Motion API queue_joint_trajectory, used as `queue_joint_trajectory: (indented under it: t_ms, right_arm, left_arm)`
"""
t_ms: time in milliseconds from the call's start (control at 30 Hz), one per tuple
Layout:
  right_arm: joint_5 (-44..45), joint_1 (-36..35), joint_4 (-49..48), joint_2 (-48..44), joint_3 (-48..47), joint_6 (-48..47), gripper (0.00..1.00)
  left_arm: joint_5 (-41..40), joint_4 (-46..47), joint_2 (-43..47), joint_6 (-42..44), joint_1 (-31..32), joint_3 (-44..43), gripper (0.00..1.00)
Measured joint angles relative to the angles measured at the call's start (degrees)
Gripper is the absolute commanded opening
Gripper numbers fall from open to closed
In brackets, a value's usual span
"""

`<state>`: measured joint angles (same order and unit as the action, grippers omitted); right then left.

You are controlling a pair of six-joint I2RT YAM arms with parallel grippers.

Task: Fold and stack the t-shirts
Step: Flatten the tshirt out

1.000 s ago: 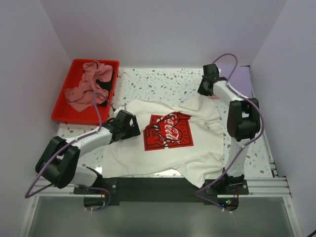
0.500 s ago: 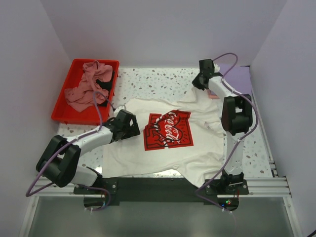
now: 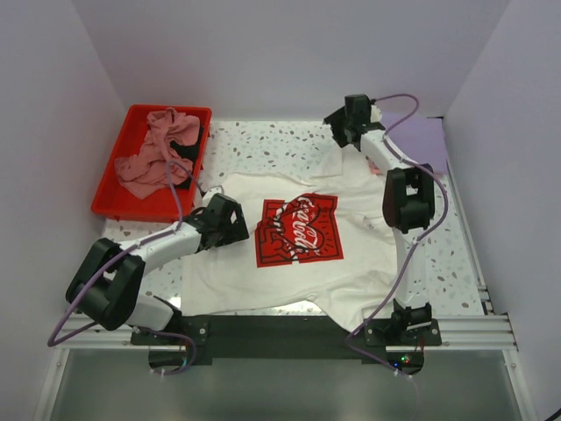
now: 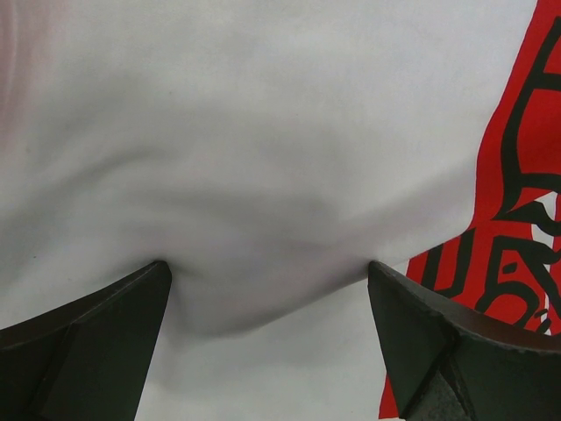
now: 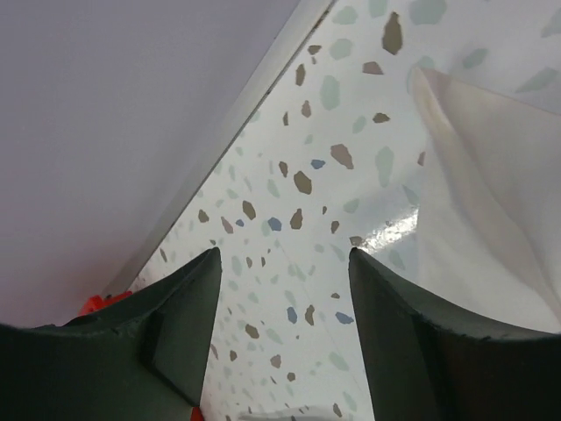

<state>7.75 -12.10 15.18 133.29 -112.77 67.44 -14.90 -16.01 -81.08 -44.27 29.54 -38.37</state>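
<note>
The only wording that could be read was the white script "Coca-Cola", which ran across the red square print (image 3: 298,230) on the chest of the white t-shirt (image 3: 289,276) lying on the tabletop (image 3: 280,149). The cloth was rumpled there, so some letters were creased and harder to follow. In the left wrist view an edge of the same print showed only black lines on red, with no letters legible, and the right wrist view held no text.

A robot lab test cell. Plain lavender walls (image 3: 263,53) box in a speckled table (image 3: 263,149), with the left arm (image 3: 149,250) and right arm (image 3: 408,197) mounted at a metal rail (image 3: 473,329)
</note>
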Motion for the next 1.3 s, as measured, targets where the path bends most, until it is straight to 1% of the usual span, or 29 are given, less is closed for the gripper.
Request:
queue_joint_trajectory:
  t_ms: [33, 100, 200, 300, 400, 433, 500, 533, 567, 767, 1000, 1300]
  right_arm:
    - [-1.3, 0.1, 0.4, 0.5, -1.6, -2.1, 0.64]
    - [-3.6, 0.2, 1.9, 1.1, -4.4, -7.0, 0.69]
    - [-6.3, 0.2, 4.3, 0.5, -5.2, -16.1, 0.73]
    - [-7.7, 0.3, 8.7, -0.4, -4.7, -25.3, 0.73]
    - [-8.1, 0.3, 12.7, -2.3, -1.0, -33.6, 0.72]
    - [-8.2, 0.3, 14.1, -2.9, 0.4, -35.9, 0.70]
    - [-8.2, 0.3, 15.9, -4.0, 3.3, -39.6, 0.69]
    - [-8.2, 0.3, 16.7, -4.3, 4.5, -41.1, 0.65]
    - [-8.3, 0.3, 17.4, -4.4, 5.6, -42.4, 0.64]
    - [-8.8, 0.3, 19.5, -4.4, 9.4, -46.2, 0.61]
    - [-8.7, 0.3, 19.4, -4.4, 9.6, -47.6, 0.52]
    - [-8.8, 0.3, 18.3, -2.9, 7.7, -47.5, 0.46]
  left_arm:
    - [0.0, 0.0, 0.0, 0.1, 0.0, 0.0, 1.00]
    - [0.0, 0.0, 0.0, 0.3, 0.0, 0.0, 1.00]
    - [0.0, 0.0, 0.0, 0.4, 0.0, 0.0, 1.00]
    - [0.0, -0.4, 0.3, 0.5, 0.0, 0.0, 1.00]
    - [0.0, -0.9, 1.4, 0.5, -0.1, 0.4, 1.00]
    - [0.0, -1.1, 1.9, 0.5, -0.1, 0.5, 1.00]
    - [0.0, -1.4, 2.6, 0.6, -0.2, 0.8, 1.00]
    - [0.0, -1.7, 3.0, 0.6, -0.2, 0.8, 1.00]
    - [0.0, -1.7, 3.3, 0.6, -0.2, 0.8, 1.00]
    - [-0.2, -1.9, 4.3, 0.6, -0.2, 0.8, 1.00]
    - [-0.2, -1.9, 4.3, 0.6, -0.2, 0.8, 1.00]
    - [-0.3, -1.9, 4.3, 0.6, -0.2, 0.8, 1.00]
